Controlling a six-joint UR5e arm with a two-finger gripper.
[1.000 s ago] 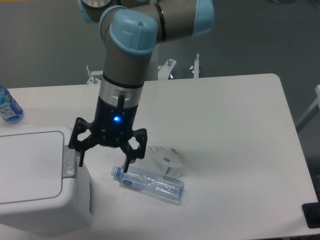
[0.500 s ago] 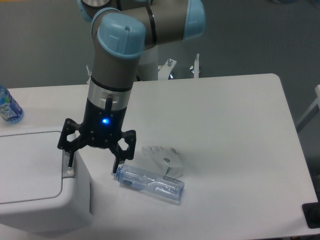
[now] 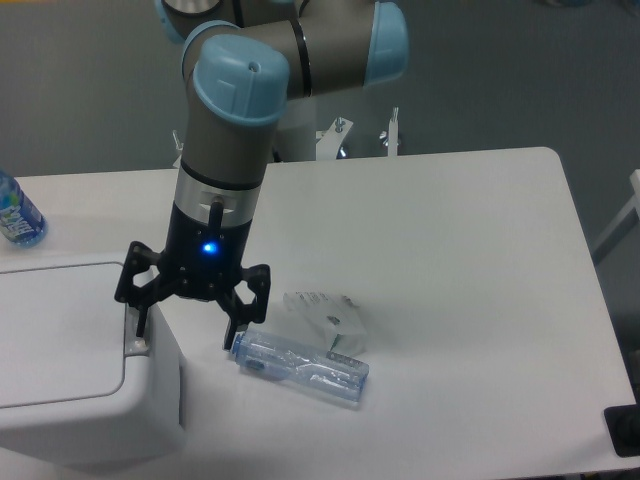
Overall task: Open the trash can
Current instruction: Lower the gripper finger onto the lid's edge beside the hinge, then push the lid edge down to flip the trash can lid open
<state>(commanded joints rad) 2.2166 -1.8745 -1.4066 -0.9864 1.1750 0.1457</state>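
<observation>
Leftward since a second ago, the gripper (image 3: 186,328) now hangs with fingers spread wide, its left fingertip (image 3: 137,330) at the grey tab on the rim of the bin (image 3: 70,350), which sits lid-closed at the lower left of the frame. Just right of it a clear bottle (image 3: 300,365) lies on the worktop (image 3: 450,260) against crumpled white packaging (image 3: 325,315); a blue bottle (image 3: 15,212) stands at the far left edge.

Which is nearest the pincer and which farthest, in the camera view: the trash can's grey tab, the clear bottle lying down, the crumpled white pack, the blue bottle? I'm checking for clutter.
From the pincer:
1. Grey tab, on the trash can rim, under one finger.
2. Clear bottle, lying just beside the other finger.
3. Crumpled white pack, behind that bottle.
4. Blue bottle, far table edge beyond the can.
</observation>
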